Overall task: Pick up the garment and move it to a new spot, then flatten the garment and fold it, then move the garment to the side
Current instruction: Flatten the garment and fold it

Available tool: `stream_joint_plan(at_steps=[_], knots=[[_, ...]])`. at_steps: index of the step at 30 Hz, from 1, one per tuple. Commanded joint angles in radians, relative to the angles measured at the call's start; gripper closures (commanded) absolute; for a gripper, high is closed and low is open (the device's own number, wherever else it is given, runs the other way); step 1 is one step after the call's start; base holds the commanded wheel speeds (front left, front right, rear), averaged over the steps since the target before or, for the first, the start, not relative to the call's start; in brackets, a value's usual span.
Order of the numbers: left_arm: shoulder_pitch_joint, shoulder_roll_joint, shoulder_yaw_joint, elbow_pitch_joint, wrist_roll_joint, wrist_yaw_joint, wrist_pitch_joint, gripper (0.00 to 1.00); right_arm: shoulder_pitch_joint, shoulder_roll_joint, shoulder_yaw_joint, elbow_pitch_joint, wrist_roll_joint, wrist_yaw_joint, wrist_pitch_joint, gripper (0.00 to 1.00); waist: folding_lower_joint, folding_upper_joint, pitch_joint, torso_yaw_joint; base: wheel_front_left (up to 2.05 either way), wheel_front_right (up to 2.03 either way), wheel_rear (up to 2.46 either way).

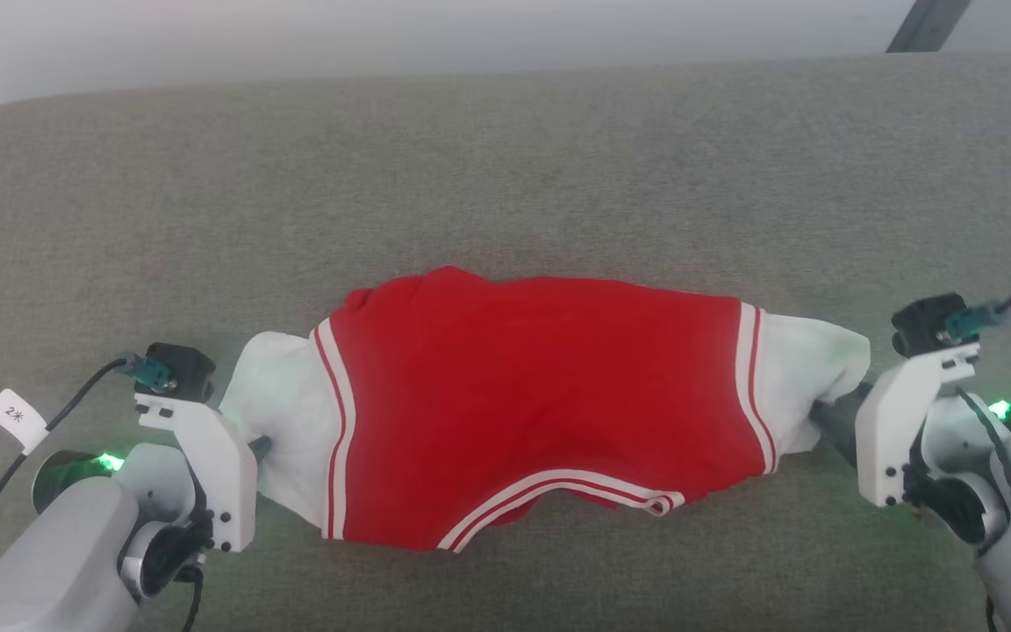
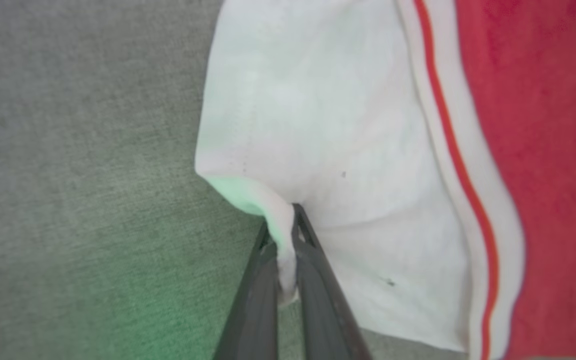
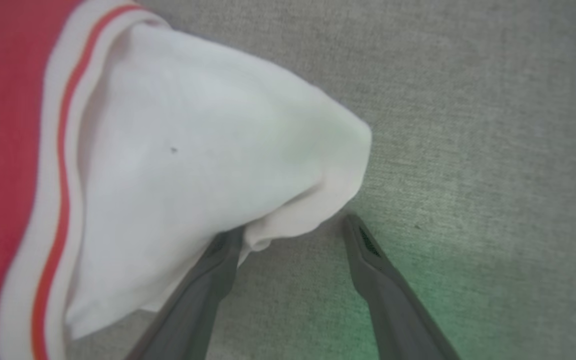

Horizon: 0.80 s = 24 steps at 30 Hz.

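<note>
The garment [image 1: 541, 404] is a red jersey with white sleeves and striped trim, spread crosswise on the grey cushion. My left gripper [image 2: 284, 240] is shut on the edge of one white sleeve [image 2: 318, 125], with a fold of cloth pinched between its dark fingers. In the head view that gripper [image 1: 261, 449] meets the sleeve at the garment's left end. My right gripper [image 3: 295, 232] stands open at the other white sleeve [image 3: 193, 150]: one finger lies under the sleeve's edge, the other rests on bare cushion. The head view puts it [image 1: 821, 417] at the garment's right end.
The grey fabric cushion [image 1: 505, 175] stretches wide behind and beside the garment. Its back edge meets a pale wall [image 1: 383, 35]. A dark bar [image 1: 927, 25] crosses the top right corner. Cables run from both wrists.
</note>
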Motion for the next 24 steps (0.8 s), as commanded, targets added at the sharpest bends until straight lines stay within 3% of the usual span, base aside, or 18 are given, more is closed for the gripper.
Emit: stream_joint_plan(at_steps=[1,2,3,4,14,24], knots=[[0.011,-0.018,-0.020,0.043,0.013,-0.001,-0.004,1.00,-0.005,0.017,0.038,0.046,0.014,0.000,0.037,0.00,0.0000,-0.0001,0.005,0.010,0.00,0.00,0.00],[0.007,-0.021,-0.022,0.051,0.014,-0.004,-0.006,1.00,-0.012,0.016,0.058,0.058,0.010,0.001,0.046,0.00,0.0000,-0.0001,0.005,0.013,0.00,0.00,0.00],[0.003,-0.024,-0.025,0.058,0.016,-0.006,-0.007,1.00,-0.019,0.014,0.071,0.068,0.012,0.001,0.050,0.76,0.0000,-0.0001,0.004,0.015,0.00,0.00,0.00],[0.002,-0.027,-0.025,0.066,0.011,-0.012,-0.009,1.00,-0.024,0.012,0.083,0.076,0.017,0.000,0.053,1.00,0.0000,-0.0001,0.003,0.017,0.00,0.00,0.00],[-0.041,-0.007,-0.023,0.082,-0.004,-0.039,0.019,1.00,-0.091,-0.037,0.103,0.070,0.044,-0.001,-0.008,1.00,0.0000,-0.0001,-0.031,0.018,0.00,0.00,0.00],[-0.117,0.060,-0.006,-0.065,0.012,-0.019,0.079,1.00,-0.137,-0.094,0.099,-0.030,0.059,-0.001,-0.032,1.00,0.0000,-0.0001,-0.083,0.010,0.00,0.00,0.00]])
